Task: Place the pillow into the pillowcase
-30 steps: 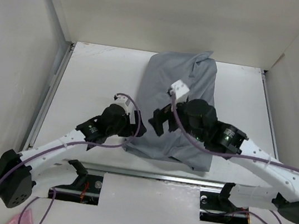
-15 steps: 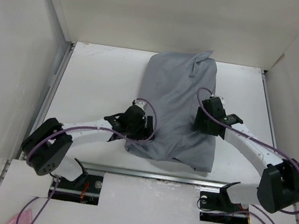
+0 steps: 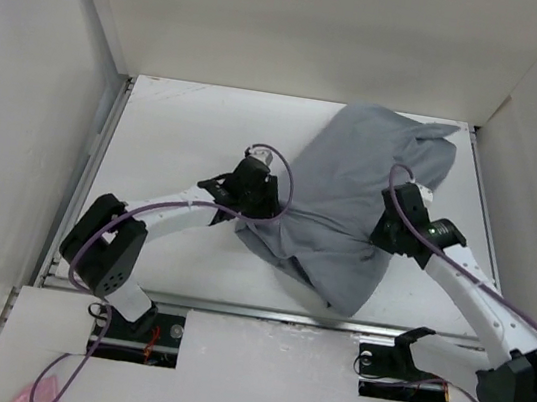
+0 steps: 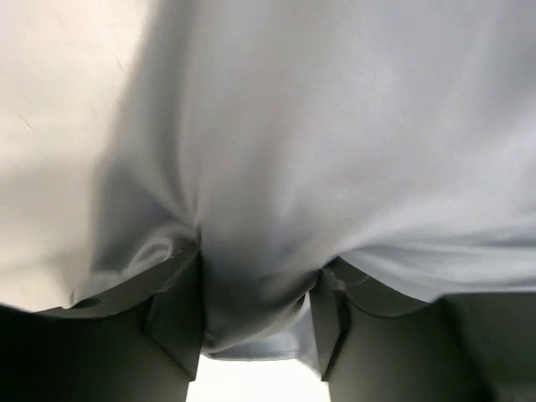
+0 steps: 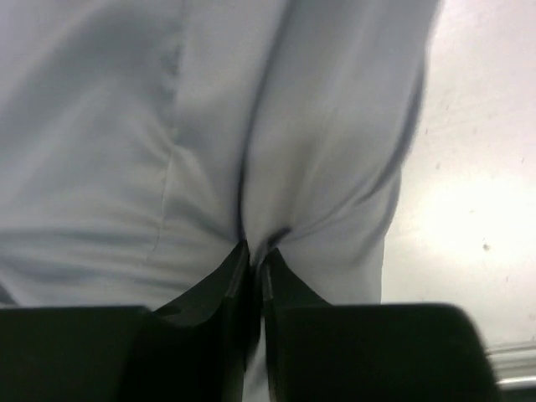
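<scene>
My left gripper (image 4: 260,322) clamps a thick fold of the pillowcase (image 3: 349,203) between its fingers. My right gripper (image 5: 254,261) pinches a thin pleat of it, fingers nearly meeting. The grey cloth spreads ahead of both, wrinkled and slanting between them, on the white table (image 3: 172,136).

Left arm (image 3: 163,214) and right arm (image 3: 472,292) reach inward, jaws pinched (right tighter).

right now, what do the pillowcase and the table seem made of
Pillowcase: thin soft cloth, maybe cotton or a blend, grey, faint sheen; it wrinkles and bunches into folds. Table: hard smooth white top, perhaps painted or laminated; flat, with small specks.
</scene>
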You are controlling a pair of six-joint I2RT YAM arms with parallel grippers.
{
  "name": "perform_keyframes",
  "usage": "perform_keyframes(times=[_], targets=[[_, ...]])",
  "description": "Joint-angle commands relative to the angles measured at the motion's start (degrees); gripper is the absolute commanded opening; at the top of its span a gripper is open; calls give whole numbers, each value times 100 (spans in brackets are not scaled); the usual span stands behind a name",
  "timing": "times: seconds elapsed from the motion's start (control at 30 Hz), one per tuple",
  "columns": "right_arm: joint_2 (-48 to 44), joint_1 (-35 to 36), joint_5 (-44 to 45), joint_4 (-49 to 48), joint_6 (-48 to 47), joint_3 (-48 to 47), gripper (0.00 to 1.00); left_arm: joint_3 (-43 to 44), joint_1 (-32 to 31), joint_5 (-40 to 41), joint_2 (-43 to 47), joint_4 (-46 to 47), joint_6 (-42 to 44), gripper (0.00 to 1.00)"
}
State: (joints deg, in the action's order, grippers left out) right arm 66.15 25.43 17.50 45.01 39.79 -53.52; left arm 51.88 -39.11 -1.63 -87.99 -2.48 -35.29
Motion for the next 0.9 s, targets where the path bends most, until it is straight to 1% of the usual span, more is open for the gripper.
perform_keyframes(times=[0.0, 0.03, 0.07, 0.1, 0.13, 0.17, 0.2, 0.23, 0.27, 0.3, 0.33, 0.37, 0.4, 0.43, 0.47, 0.5, 0.53, 0.57, 0.6, 0.63, 0.67, 0.7, 0.73, 0.8, 0.83, 0.87], targets=[[-610, -126, -314, 1334, 284, 183, 17, 358, 562, 848, -131, -235, 259, 40], [-699, -126, -726, 1239, 362, 332, 17, 358, 763, 848, -192, -235, 311, 40], [-770, -126, -1365, 1151, 441, 681, 17, 523, 852, 901, -193, -322, 312, 39], [-822, -126, -1676, 915, 442, 885, 20, 603, 957, 962, -271, -375, 312, 37], [-893, -126, -1940, 756, 268, 1104, 31, 700, 1054, 1032, -324, -437, 312, 37], [-893, -126, -2517, 563, 127, 1315, 35, 779, 1255, 1103, -446, -437, 312, 36], [-893, -126, -2941, -22, -109, 1657, 39, 980, 1370, 1103, -526, -437, 382, 35], [-893, -126, -3397, -315, -599, 1747, 50, 1130, 1493, 1051, -631, -437, 435, 35], [-893, -126, -3767, -579, -778, 1748, 52, 1314, 1616, 1051, -884, -437, 487, 35], [-893, -74, -4076, -790, -910, 1661, 53, 1760, 1826, 1051, -1035, -437, 557, 34], [-893, -73, -4027, -1062, -1033, 1530, 56, 2017, 1924, 1172, -1184, -490, 610, 34], [-893, -73, -3887, -1126, -1296, 1354, 58, 2298, 2029, 1174, -1490, -490, 672, 34], [-841, -73, -3468, -1187, -1429, 1153, 60, 2596, 2248, 1243, -1659, -490, 812, 38], [-780, -73, -3116, -1188, -1517, 663, 63, 3278, 2381, 1244, -1826, -490, 900, 45], [-631, -73, -2747, -1188, -1579, 415, 72, 3642, 2513, 905, -1975, -490, 979, 57], [-543, -73, -2377, -1188, -1580, 169, 78, 4002, 2766, 788, -2220, -586, 980, 84], [-455, -73, -1425, -1188, -1397, -304, 84, 4684, 2873, 604, -2301, -900, 1041, 94], [-236, -73, -981, -1188, -1238, -535, 89, 4891, 2944, 437, -2302, -1016, 1041, 100], [-95, -73, -628, -1188, -985, -746, 97, 4954, 2944, 383, -2241, -1070, 1120, 100], [63, -369, -242, -1136, -860, -974, 97, 4894, 2997, 522, -1910, -1070, 1121, 100], [221, -546, -238, -1135, -859, -1368, 97, 4502, 2997, 523, -1672, -975, 1199, 100], [571, -739, -299, -1135, -859, -1546, 97, 4185, 2997, 523, -1417, -904, 1200, 100], [731, -1055, -299, -1057, -859, -1852, 97, 3468, 2997, 384, -884, -834, 1200, 100], [1134, -1294, 15, -855, -859, -2092, 98, 2525, 2997, -54, -345, -702, 1130, 100], [1241, -1452, 95, -802, -911, -2154, 98, 2050, 2997, -144, -72, -614, 929, 100], [1312, -1871, -156, -801, -1007, -2154, 98, 1576, 2919, -197, 400, -465, 762, 100]])
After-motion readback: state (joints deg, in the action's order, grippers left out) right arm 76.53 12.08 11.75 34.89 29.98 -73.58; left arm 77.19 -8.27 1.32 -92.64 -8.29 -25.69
